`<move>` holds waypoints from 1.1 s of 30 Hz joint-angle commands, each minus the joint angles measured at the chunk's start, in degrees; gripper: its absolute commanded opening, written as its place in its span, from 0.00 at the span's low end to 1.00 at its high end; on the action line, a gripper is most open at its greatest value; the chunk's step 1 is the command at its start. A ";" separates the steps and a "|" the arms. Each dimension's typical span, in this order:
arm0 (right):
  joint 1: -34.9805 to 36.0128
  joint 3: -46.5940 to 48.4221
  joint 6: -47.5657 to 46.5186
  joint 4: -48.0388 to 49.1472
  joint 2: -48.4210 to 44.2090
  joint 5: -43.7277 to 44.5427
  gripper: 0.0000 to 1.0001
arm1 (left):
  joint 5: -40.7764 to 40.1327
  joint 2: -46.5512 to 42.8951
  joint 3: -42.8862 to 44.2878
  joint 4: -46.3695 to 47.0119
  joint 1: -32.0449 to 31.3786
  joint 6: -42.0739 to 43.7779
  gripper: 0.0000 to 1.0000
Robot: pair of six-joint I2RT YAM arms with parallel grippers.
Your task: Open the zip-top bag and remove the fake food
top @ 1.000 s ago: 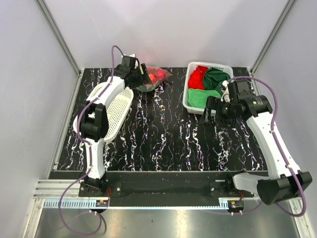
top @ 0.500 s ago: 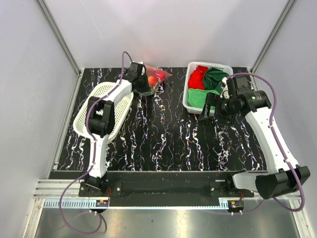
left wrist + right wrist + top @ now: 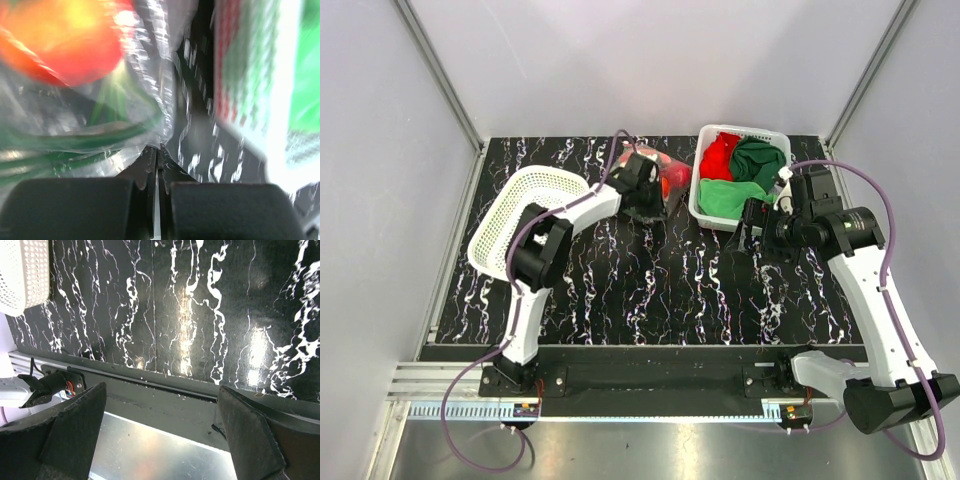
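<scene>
The zip-top bag [image 3: 667, 176] lies at the back of the table, just left of the cloth-filled basket, its clear crinkly plastic [image 3: 100, 120] filling the left wrist view. Inside it I see fake food: a red-orange round fruit [image 3: 60, 40] and a dark green piece [image 3: 75, 140]. My left gripper [image 3: 653, 190] [image 3: 158, 150] is shut, pinching a fold of the bag's plastic at its fingertips. My right gripper [image 3: 745, 228] [image 3: 160, 400] hangs open over the table's near right part, nothing between its fingers. The zip strip does not show clearly.
A white mesh basket [image 3: 698, 195] [image 3: 280, 125] with red and green cloths stands at the back right, close to the bag. A second white mesh basket [image 3: 520, 215] [image 3: 25, 275] lies tilted at the left. The table's near edge rail [image 3: 165, 395] shows in the right wrist view.
My left gripper has shut on the bag and dragged it rightwards from the back left to beside the cloth basket. The right arm has shifted only slightly and stays open.
</scene>
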 commanded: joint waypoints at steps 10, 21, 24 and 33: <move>0.32 -3.07 -0.33 2.94 -0.22 -2.49 1.00 | 1.30 -19.95 -11.70 -2.70 -0.40 0.13 0.61; 0.24 -2.63 -0.86 2.59 0.66 -2.40 1.00 | 4.39 -18.73 -4.84 -6.92 2.24 3.90 0.57; 0.32 -1.14 -1.12 1.89 1.18 -1.44 1.00 | 0.61 -18.90 -5.72 -8.33 2.06 5.23 0.54; 0.32 0.01 -1.47 0.22 2.59 -0.82 1.00 | -2.21 -17.86 -1.25 -8.69 7.68 5.67 0.63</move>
